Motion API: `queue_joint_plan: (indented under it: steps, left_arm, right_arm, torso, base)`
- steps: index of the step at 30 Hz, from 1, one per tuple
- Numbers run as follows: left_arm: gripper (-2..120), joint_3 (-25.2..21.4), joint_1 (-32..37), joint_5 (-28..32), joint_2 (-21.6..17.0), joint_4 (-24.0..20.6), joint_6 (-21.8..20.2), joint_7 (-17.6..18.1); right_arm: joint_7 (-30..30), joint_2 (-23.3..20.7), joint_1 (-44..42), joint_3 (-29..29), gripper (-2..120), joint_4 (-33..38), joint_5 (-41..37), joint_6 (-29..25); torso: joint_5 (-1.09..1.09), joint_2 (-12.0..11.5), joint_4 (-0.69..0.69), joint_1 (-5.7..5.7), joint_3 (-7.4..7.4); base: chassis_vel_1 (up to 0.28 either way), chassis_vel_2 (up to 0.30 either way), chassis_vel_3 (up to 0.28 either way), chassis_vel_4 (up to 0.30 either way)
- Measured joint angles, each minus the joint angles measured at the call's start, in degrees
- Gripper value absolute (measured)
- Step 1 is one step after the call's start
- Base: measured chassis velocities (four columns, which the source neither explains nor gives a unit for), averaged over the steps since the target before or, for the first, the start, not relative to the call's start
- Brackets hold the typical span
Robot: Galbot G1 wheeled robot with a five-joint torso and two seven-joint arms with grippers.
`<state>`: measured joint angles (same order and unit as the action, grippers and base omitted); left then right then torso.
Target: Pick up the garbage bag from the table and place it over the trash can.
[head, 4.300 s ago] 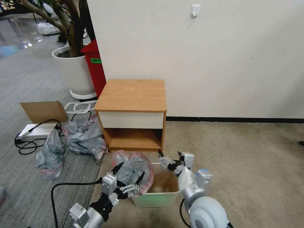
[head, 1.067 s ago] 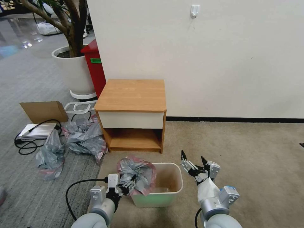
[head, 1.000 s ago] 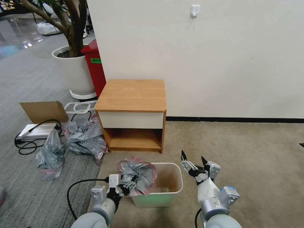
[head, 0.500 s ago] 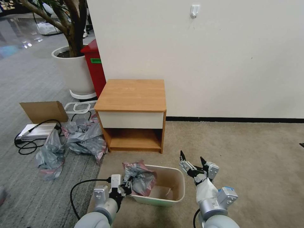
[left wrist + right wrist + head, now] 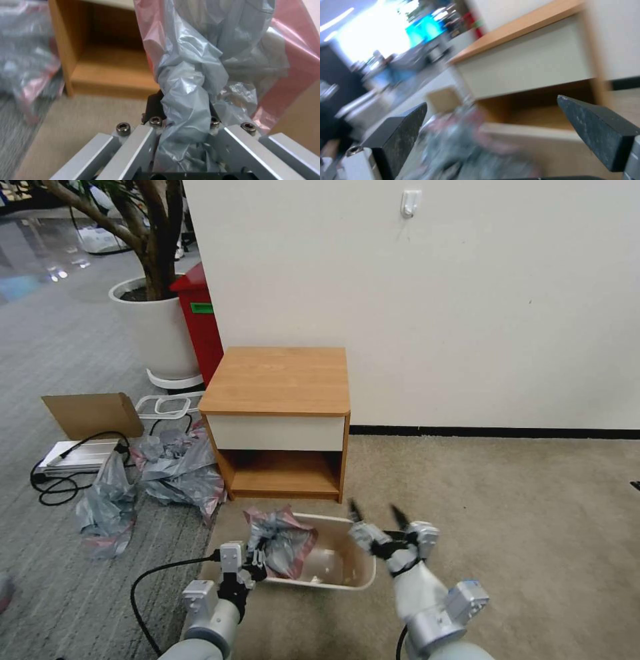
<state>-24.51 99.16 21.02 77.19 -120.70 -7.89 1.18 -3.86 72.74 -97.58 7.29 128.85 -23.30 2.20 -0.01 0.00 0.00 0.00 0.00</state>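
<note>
Beige carpet runs before a white wall in the head view, and on it we see the table with its top bare. Just in front of the table lies the can, tipped so that its mouth faces up toward us. Our left gripper sits at the can's left rim, fingers clamped on the bag, which is bunched over that left end of the can with its pink band showing. Our right gripper hovers at the can's right end, fingers apart and holding nothing. Left of the table, other bags lie crumpled on the grey floor, near a cardboard piece and a black cable. Behind stand a white planter and a red bin.

From the left wrist we see the bag twisted into a grey rope between the closed fingers, pink film spreading beyond, with the table's lower shelf behind.

From the right wrist we see two dark fingers spread wide, the bag blurred between and beyond them, and the table's drawer front above.
</note>
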Motion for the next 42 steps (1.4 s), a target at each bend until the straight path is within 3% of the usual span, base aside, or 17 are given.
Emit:
queue_joint_plan:
  steps: [2,7,13,18,25,35,40,42]
  left_arm:
    - [7,-0.36,0.40,-0.15,-0.12,-0.10,1.71,-1.44]
    - [7,-0.71,1.10,-0.44,-0.13,-0.90,4.31,-3.87]
    - [7,-1.18,1.71,-0.68,-0.14,-1.76,5.76,-6.47]
    - [7,-1.49,1.89,-0.87,-0.21,-1.76,6.01,-7.47]
    - [7,-1.58,2.30,-0.87,-0.22,-2.26,6.26,-9.14]
    - [7,-2.38,3.27,-0.79,-0.46,-3.07,6.38,-11.98]
    - [7,-2.44,3.32,-0.75,-0.42,-2.93,6.44,-12.19]
    - [7,-2.31,3.26,-0.73,-0.30,-2.86,6.49,-12.19]
  right_arm:
    - [-3.06,-1.75,0.99,-1.98,99,-1.01,2.64,0.67]
    - [-3.91,-3.65,4.70,-4.83,99,-3.31,3.80,3.30]
    - [1.53,-4.45,9.17,-5.85,98,-5.57,-3.14,8.07]
    - [3.97,-4.60,10.55,-5.04,98,-6.20,-3.50,10.06]
    - [4.64,-5.18,13.00,-4.53,98,-8.23,-5.40,11.37]
    - [4.74,-7.03,17.59,-4.99,97,-9.28,-14.97,14.52]
    - [3.60,-7.34,17.76,-5.22,86,-9.63,-15.88,14.46]
    - [3.18,-7.25,17.74,-5.36,74,-10.42,-15.11,14.22]
  torso:
    - [0.01,0.00,0.00,0.00,0.00]
    - [0.02,-0.01,0.00,0.00,0.00]
    - [0.01,0.00,0.00,0.00,0.00]
    - [0.01,0.00,0.00,0.00,0.00]
    - [0.01,0.00,0.00,0.00,0.00]
    - [0.01,-0.01,0.00,0.00,0.00]
    - [0.01,0.00,0.00,0.00,0.00]
    - [0.01,-0.01,0.00,0.00,0.00]
  base:
    - [0.000,0.000,0.000,0.000]
    - [0.000,0.000,0.000,0.000]
    - [0.000,0.000,0.000,0.000]
    - [0.000,0.000,0.000,0.000]
    - [0.000,0.000,0.000,0.000]
    - [0.000,0.000,0.000,0.000]
    - [0.000,0.000,0.000,0.000]
    - [0.000,0.000,0.000,0.000]
